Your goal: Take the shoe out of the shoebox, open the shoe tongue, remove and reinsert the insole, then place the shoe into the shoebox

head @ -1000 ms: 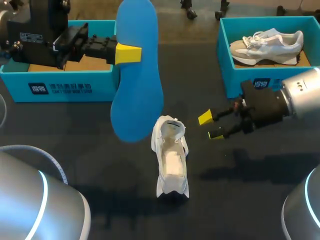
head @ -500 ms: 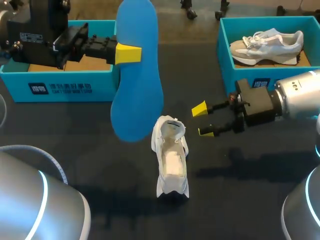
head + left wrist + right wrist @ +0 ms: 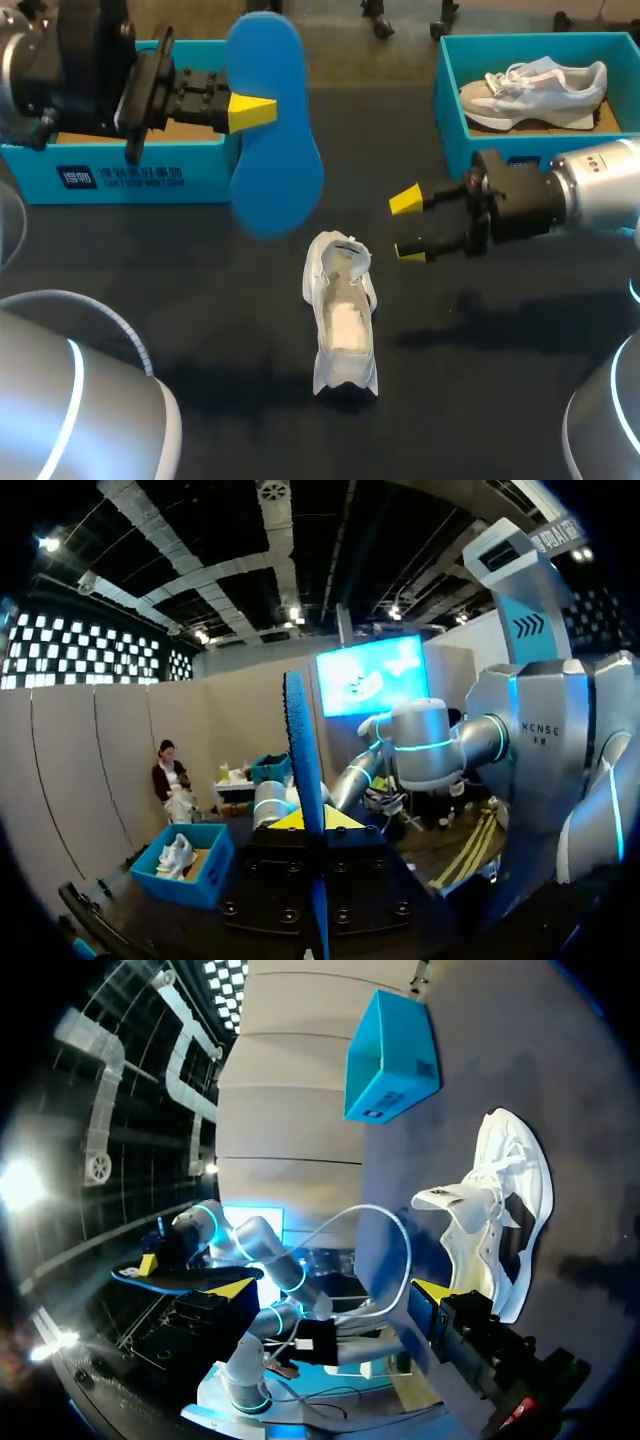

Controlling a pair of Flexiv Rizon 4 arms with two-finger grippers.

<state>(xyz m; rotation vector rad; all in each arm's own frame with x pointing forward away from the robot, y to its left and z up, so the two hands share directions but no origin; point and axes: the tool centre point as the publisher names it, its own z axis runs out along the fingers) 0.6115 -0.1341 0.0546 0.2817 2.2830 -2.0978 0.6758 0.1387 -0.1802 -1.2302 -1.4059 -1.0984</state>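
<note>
Blue foam insole (image 3: 275,160) out, pinched in left gripper (image 3: 252,110); right gripper (image 3: 408,225) open, empty, near white shoe (image 3: 343,325). Next likely: steady shoe, reinsert.

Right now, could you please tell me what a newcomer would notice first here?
A big blue insole hangs above the dark table in the left end effector. Below, a white shoe sits on the table, the open right end effector hovering beside it.
</note>
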